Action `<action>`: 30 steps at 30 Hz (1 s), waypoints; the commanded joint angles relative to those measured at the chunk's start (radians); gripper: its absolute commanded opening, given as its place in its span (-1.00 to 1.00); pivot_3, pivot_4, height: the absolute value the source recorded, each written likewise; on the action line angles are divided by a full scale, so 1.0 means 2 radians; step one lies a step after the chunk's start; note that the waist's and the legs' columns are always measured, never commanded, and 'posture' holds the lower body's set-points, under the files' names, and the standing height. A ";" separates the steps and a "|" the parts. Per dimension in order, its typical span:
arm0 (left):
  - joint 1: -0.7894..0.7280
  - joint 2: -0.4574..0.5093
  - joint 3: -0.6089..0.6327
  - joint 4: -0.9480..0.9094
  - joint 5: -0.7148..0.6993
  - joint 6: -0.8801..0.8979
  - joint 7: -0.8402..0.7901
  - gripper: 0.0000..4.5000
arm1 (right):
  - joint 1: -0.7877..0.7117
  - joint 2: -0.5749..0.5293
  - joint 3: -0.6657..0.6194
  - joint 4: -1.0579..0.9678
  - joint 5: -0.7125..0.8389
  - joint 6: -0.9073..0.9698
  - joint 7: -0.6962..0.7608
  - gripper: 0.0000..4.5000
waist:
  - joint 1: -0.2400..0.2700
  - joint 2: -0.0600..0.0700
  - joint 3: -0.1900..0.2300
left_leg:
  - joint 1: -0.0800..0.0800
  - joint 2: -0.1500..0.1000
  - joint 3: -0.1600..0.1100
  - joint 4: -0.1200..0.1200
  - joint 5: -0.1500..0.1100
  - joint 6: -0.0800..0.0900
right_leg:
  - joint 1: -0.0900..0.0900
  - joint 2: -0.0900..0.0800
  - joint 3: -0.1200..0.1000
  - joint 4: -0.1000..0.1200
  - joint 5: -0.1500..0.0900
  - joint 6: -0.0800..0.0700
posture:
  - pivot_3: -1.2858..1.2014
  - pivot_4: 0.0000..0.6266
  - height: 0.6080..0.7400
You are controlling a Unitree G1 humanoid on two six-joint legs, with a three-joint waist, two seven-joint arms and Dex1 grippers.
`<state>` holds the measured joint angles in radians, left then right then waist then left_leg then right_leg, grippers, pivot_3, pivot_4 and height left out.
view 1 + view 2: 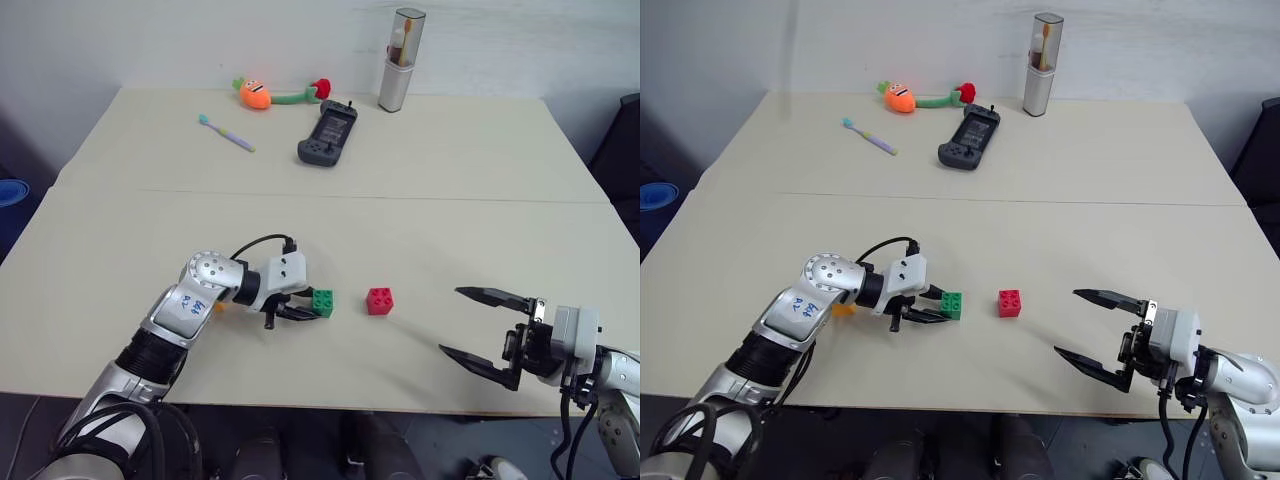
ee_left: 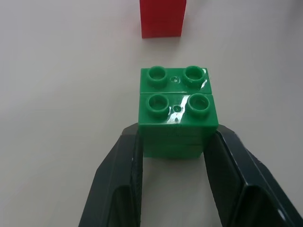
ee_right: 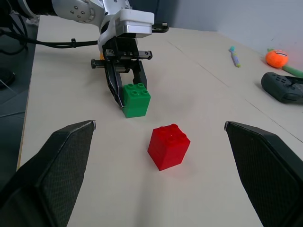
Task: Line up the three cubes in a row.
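— What is the left gripper [image 1: 300, 311] doing?

— Its two black fingers [image 2: 118, 179] are clamped on the sides of the green cube [image 1: 322, 302], which sits studs-up on the table [image 1: 420, 210], near the front edge and a little left of centre. The arm reaches in from the near left with the gripper pointing to the right.

— And the right gripper [image 1: 480, 330]?

— Spread wide, holding nothing. It hangs over the near right part of the table with its fingers pointing left, towards the cubes, well apart from them.

— Where are the other cubes?

— The red cube [image 1: 379, 300] stands just to the right of the green one, with a small gap between them, not touching; the two are about level with each other. In the right wrist view the red cube [image 3: 168, 146] lies between the open fingers' line of sight, nearer than the green. A bit of orange-yellow [image 1: 843, 310] peeks out from behind the left forearm, to the left of the green cube; too little shows to say how it lies.

— Anything else on the table?

— At the far side: a black game controller [image 1: 327, 133], a carrot-shaped plush toy [image 1: 255, 93] with a green stalk and red end, a toothbrush [image 1: 226, 132] to its left, and an upright toothbrush case [image 1: 401, 60] to the right.
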<state>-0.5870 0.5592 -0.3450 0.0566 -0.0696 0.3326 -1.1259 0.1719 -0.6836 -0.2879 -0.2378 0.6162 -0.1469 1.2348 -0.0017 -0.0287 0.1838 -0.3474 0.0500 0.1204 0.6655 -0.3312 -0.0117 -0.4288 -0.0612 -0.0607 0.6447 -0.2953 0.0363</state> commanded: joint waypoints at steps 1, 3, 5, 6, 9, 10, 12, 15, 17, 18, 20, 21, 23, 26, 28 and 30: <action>-0.009 -0.003 -0.011 0.020 0.017 -0.020 0.001 -0.35 | -0.004 -0.009 -0.012 -0.014 0.009 0.003 0.003 1.00 | 0.001 0.000 0.000 | 0.000 0.000 0.000 0.000 0.000 0.000 | 0.000 0.000 0.000 0.000 0.000 0.000 | 0.03 -0.52 1.00; -0.012 -0.008 -0.010 0.031 0.021 -0.028 0.010 -0.35 | -0.007 -0.009 -0.013 -0.015 0.009 0.005 0.001 1.00 | 0.001 0.000 0.000 | 0.000 0.000 0.000 0.000 0.000 0.000 | 0.000 0.000 0.000 0.000 0.000 0.000 | 0.03 -0.52 1.00; -0.014 -0.010 -0.009 0.029 0.017 -0.027 0.006 -0.35 | -0.007 -0.008 -0.012 -0.018 0.008 0.007 -0.001 1.00 | 0.001 0.000 0.000 | 0.000 0.000 0.000 0.000 0.000 0.000 | 0.000 0.000 0.000 0.000 0.000 0.000 | 0.03 -0.52 1.00; -0.014 -0.010 -0.008 0.027 0.015 -0.025 0.003 -0.35 | -0.007 -0.007 -0.012 -0.020 0.008 0.008 -0.002 1.00 | 0.001 0.000 0.000 | 0.000 0.000 0.000 0.000 0.000 0.000 | 0.000 0.000 0.000 0.000 0.000 0.000 | 0.03 -0.52 1.00; -0.015 -0.009 -0.008 0.022 0.015 -0.022 -0.001 -0.20 | -0.007 -0.006 -0.010 -0.022 0.006 0.010 -0.004 1.00 | 0.001 0.000 0.000 | 0.000 0.000 0.000 0.000 0.000 0.000 | 0.000 0.000 0.000 0.000 0.000 0.000 | 0.03 -0.52 1.00; -0.018 -0.011 -0.003 0.019 0.012 -0.021 0.002 -0.02 | -0.008 -0.005 -0.009 -0.023 0.006 0.010 -0.005 1.00 | 0.001 0.000 0.000 | 0.000 0.000 0.000 0.000 0.000 0.000 | 0.000 0.000 0.000 0.000 0.000 0.000 | 0.03 -0.52 1.00; -0.025 -0.012 0.011 0.003 -0.002 -0.020 0.001 0.23 | -0.011 -0.003 -0.005 -0.024 0.005 0.013 -0.008 1.00 | 0.001 0.000 0.000 | 0.000 0.000 0.000 0.000 0.000 0.000 | 0.000 0.000 0.000 0.000 0.000 0.000 | 0.03 -0.52 1.00; -0.033 -0.008 0.028 -0.021 -0.019 0.002 -0.002 0.66 | -0.018 -0.003 0.000 -0.023 0.005 0.017 -0.010 1.00 | 0.000 0.000 0.000 | 0.000 0.000 0.000 0.000 0.000 0.000 | 0.000 0.000 0.000 0.000 0.000 0.000 | 0.03 -0.52 1.00; -0.039 0.003 0.037 -0.041 -0.029 0.014 -0.012 0.78 | -0.025 -0.003 0.004 -0.017 0.005 0.020 -0.007 1.00 | 0.000 0.000 0.000 | 0.000 0.000 0.000 0.000 0.000 0.000 | 0.000 0.000 0.000 0.000 0.000 0.000 | 0.03 -0.52 1.00; -0.043 0.009 0.043 -0.050 -0.032 0.018 -0.015 0.78 | -0.029 -0.003 0.006 -0.014 0.005 0.021 -0.005 1.00 | 0.000 0.000 0.000 | 0.000 0.000 0.000 0.000 0.000 0.000 | 0.000 0.000 0.000 0.000 0.000 0.000 | 0.03 -0.52 1.00; -0.047 0.024 0.056 -0.068 -0.045 0.035 -0.022 0.78 | -0.038 -0.002 0.009 -0.007 0.004 0.022 -0.003 1.00 | -0.001 0.000 0.000 | 0.000 0.000 0.000 0.000 0.000 0.000 | 0.000 0.000 0.000 0.000 0.000 0.000 | 0.03 -0.52 1.00; -0.047 0.031 0.064 -0.076 -0.054 0.043 -0.026 0.78 | -0.042 -0.001 0.011 -0.005 0.004 0.022 -0.001 1.00 | -0.001 0.000 0.000 | 0.000 0.000 0.000 0.000 0.000 0.000 | 0.000 0.000 0.000 0.000 0.000 0.000 | 0.03 -0.52 1.00; -0.036 0.067 0.094 -0.096 -0.077 0.063 -0.043 0.78 | -0.055 0.001 0.018 0.005 0.003 0.023 0.003 1.00 | -0.002 0.000 0.000 | 0.000 0.000 0.000 0.000 0.000 0.000 | 0.000 0.000 0.000 0.000 0.000 0.000 | 0.03 -0.52 1.00; 0.000 0.104 0.161 -0.088 -0.110 0.049 -0.048 0.86 | -0.078 0.008 0.029 0.017 0.005 0.022 0.006 1.00 | -0.004 0.000 0.000 | 0.000 0.000 0.000 0.000 0.000 0.000 | 0.000 0.000 0.000 0.001 0.000 0.000 | 0.03 -0.52 1.00; 0.042 0.123 0.218 -0.051 -0.129 0.002 -0.060 0.99 | -0.093 0.017 0.039 0.023 0.005 0.020 0.009 1.00 | -0.007 0.001 0.000 | 0.000 0.001 0.000 0.000 0.000 0.000 | 0.000 0.000 0.000 0.001 0.000 0.000 | 0.03 -0.52 1.00; 0.087 0.133 0.276 -0.010 -0.151 -0.058 -0.085 0.99 | -0.105 0.025 0.049 0.029 0.003 0.018 0.011 1.00 | -0.010 0.001 0.000 | 0.001 0.001 0.000 0.000 0.000 0.000 | 0.000 0.000 0.000 0.001 0.000 -0.001 | 0.03 -0.52 1.00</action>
<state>-0.4459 0.8112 0.1142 -0.0073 -0.3222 0.3061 -1.2573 -0.0277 -0.6441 -0.1919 -0.1812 0.6131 -0.1012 1.2521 -0.0217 -0.0275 0.1841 -0.3462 0.0516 0.1201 0.6655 -0.3306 -0.0123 -0.4286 -0.0612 -0.0618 0.6463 -0.2961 0.0349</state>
